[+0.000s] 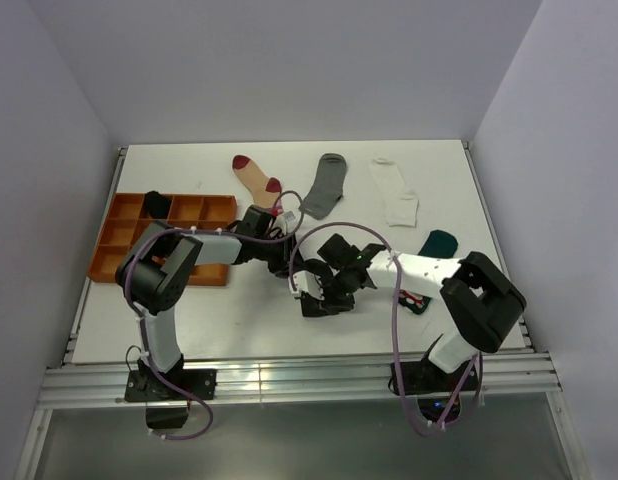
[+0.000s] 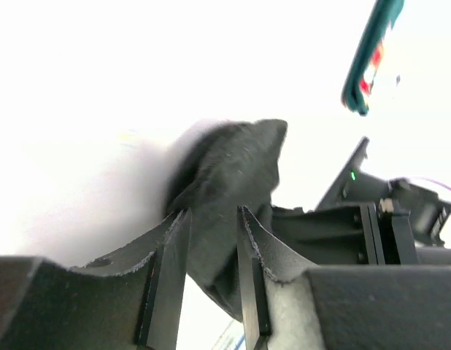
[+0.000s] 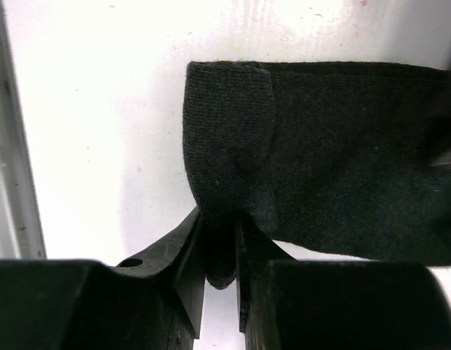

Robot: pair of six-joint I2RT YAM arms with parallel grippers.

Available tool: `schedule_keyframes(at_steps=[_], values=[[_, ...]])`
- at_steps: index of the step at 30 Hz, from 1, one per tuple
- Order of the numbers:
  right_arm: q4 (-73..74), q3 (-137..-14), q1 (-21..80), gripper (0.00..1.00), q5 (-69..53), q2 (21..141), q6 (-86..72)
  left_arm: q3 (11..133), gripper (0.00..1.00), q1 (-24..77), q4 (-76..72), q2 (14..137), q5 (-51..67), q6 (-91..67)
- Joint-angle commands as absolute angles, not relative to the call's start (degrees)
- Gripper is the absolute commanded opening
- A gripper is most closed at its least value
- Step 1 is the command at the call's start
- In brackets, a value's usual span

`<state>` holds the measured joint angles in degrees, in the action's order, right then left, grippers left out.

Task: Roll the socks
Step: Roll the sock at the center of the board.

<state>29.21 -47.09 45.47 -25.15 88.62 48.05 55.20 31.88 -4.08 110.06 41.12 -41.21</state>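
— How far along are you?

— Early, I'd judge. My right claw (image 3: 221, 222) is pinched narrow on a folded corner of the black sock (image 3: 320, 160), mid-tabletop (image 1: 219, 320). My left claw (image 2: 213, 219) is partly open at the same sock's bunched end. There's a fold, but no roll yet.

— And the rest?

— The beige sock (image 1: 254, 178), grey sock (image 1: 325, 186) and white sock (image 1: 394, 192) lie flat at the far side, and the teal sock (image 1: 439, 241) lies beside my right arm. All are unrolled. A dark bundle (image 1: 157, 204) in the orange tray (image 1: 119, 245) may be one finished.
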Motion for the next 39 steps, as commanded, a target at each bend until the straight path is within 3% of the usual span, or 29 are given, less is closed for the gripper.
schedule_keyframes(at_steps=[1,7,14,18,24,32,39], values=[[43.2,-48.4,44.5,0.2,-31.2,92.1,50.0,53.6,0.37,30.9,-6.6,106.4,30.7,-41.5],[54.6,-57.3,40.2,0.21,-36.6,98.4,53.3,48.4,0.32,30.4,-10.2,99.5,25.1,-42.5],[64.1,-69.9,36.7,0.21,-38.0,110.9,52.5,43.3,0.33,30.4,-13.2,88.4,21.1,-42.0],[70.2,-76.8,36.4,0.21,-38.4,117.4,52.5,38.2,0.28,31.0,-17.3,82.6,19.3,-42.1],[77.7,-86.8,36.2,0.22,-40.0,126.0,51.0,31.3,0.26,39.2,-19.3,72.3,9.1,-38.1],[80.4,-94.7,35.0,0.23,-42.4,133.8,47.7,28.2,0.37,46.5,-19.7,67.5,2.7,-36.0],[80.2,-96.8,34.7,0.23,-42.3,136.2,46.1,32.6,0.42,51.3,-18.5,75.0,5.6,-28.8]])
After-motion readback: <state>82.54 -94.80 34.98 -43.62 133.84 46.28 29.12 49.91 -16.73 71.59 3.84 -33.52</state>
